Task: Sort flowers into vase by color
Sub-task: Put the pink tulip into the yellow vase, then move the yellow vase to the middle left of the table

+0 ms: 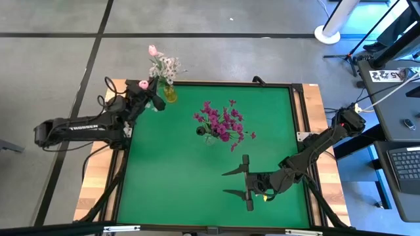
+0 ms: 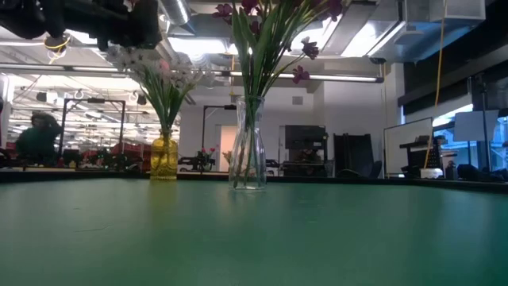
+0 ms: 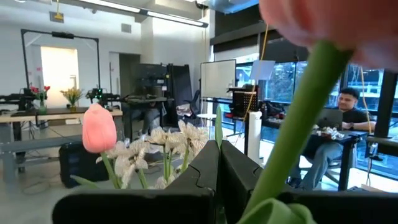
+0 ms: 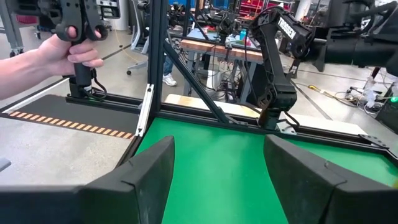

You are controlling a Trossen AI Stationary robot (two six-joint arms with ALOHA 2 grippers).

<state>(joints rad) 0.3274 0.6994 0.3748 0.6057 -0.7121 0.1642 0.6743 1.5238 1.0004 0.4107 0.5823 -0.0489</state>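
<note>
A yellow vase [image 1: 170, 94] [image 2: 164, 156] stands at the table's far left edge with white blossom clusters [image 1: 167, 67] [image 3: 168, 140] and one pink tulip bud [image 1: 152, 50] [image 3: 99, 128] in it. A clear glass vase [image 2: 248, 144] near the table's middle holds magenta-purple sprays [image 1: 222, 122]. My left gripper [image 1: 153, 98] [image 3: 217, 149] hovers just left of the yellow vase, shut on another pink tulip [image 1: 141, 84] [image 3: 323, 18]. My right gripper [image 1: 237, 182] [image 4: 217, 180] is open, well above the near right part of the table, touching nothing. My left gripper holds a pink tulip by its green stem [image 3: 292, 130], lifted clear of the table. The stem slants back past the shut fingers [image 3: 205, 171] toward the wrist, with the bud above the wrist. The fingers themselves hide the exact place of contact.
The green mat [image 1: 197, 190] has a raised dark frame [image 4: 186, 112] around it. A person's hand [image 4: 59, 53] holds a handle beyond the table's edge. Another person [image 3: 339, 118] sits at a desk far behind. Bare mat lies across the near half.
</note>
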